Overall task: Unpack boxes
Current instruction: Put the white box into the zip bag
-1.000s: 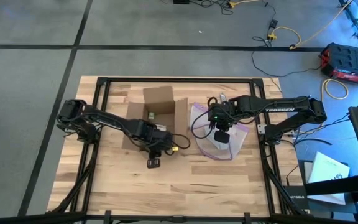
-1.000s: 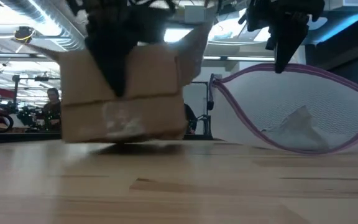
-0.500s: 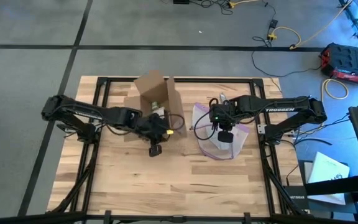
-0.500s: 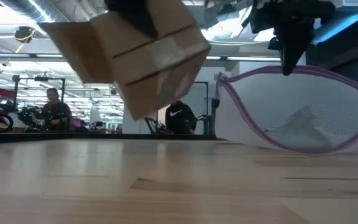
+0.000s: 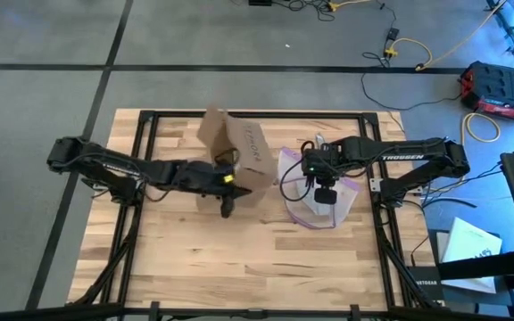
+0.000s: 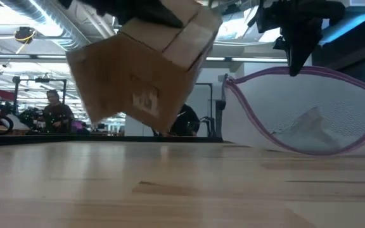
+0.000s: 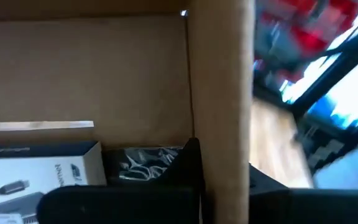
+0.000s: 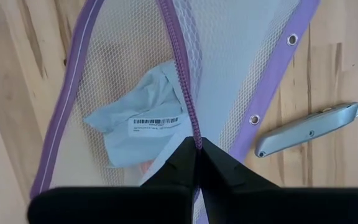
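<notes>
Matt brown cardboard box, pale wood table (grained), mesh plastic bag.

The box is blurred and cut off at the top in the low view; its label cannot be read.

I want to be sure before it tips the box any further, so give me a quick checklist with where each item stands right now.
1. Left gripper shut on the box wall: ok.
2. Box lifted clear of the table: ok, tilted in the air.
3. Contents still inside: ok, a white carton shows inside.
4. Right gripper shut on the mesh bag at its purple zip edge: ok.
5. Bag mouth under the box opening: no, the box is left of the bag.
6. Utility knife out of the way: ok, beside the bag.
</notes>
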{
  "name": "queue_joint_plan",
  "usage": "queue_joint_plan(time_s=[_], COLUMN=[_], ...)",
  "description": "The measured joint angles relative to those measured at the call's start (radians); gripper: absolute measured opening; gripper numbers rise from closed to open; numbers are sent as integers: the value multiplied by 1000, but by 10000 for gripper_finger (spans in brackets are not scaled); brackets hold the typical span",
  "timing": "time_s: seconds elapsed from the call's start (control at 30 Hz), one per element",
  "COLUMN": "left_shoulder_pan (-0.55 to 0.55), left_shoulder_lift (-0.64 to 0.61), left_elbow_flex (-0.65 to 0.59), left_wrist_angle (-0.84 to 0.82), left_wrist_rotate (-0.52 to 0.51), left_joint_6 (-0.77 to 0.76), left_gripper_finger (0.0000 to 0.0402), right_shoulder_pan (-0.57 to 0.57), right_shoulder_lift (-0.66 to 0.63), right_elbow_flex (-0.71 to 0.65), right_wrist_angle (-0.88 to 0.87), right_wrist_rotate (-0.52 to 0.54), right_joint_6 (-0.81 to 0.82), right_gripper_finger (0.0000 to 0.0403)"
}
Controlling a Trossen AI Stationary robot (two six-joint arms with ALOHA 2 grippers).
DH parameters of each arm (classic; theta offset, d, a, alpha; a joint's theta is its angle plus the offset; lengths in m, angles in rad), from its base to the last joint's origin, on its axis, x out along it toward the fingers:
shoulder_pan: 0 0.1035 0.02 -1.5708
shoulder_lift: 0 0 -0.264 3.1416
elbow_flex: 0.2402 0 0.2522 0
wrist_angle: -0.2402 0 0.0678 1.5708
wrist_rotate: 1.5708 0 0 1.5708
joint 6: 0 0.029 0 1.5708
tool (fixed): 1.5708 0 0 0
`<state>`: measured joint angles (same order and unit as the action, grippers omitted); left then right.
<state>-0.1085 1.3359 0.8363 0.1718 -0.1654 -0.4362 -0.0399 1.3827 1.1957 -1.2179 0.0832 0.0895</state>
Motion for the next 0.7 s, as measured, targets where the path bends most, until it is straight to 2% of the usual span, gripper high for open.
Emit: queue_joint_plan(time_s=[0.17, 0.23, 0.53, 0.7], left_shoulder_pan=[0, 4, 12, 11], left_shoulder_lift=[-32, -37, -30, -23], left_elbow_flex=[-118, -151, -395, -475], left_wrist_angle=[473, 597, 944, 1050], left_wrist_rotate=[0, 2, -31, -64], left_joint_6=[50, 82, -2, -11], left_gripper_finger=[0, 0, 0, 0], right_shoulder_pan=[0, 0, 0, 0], right_shoulder_lift=[0, 0, 0, 0], right_elbow_flex=[0, 0, 0, 0], right_wrist_angle=[-8, -13, -24, -35], right_wrist_rotate=[0, 0, -1, -2], right_joint_6=[-15, -16, -16, -16], right_gripper_finger=[0, 0, 0, 0])
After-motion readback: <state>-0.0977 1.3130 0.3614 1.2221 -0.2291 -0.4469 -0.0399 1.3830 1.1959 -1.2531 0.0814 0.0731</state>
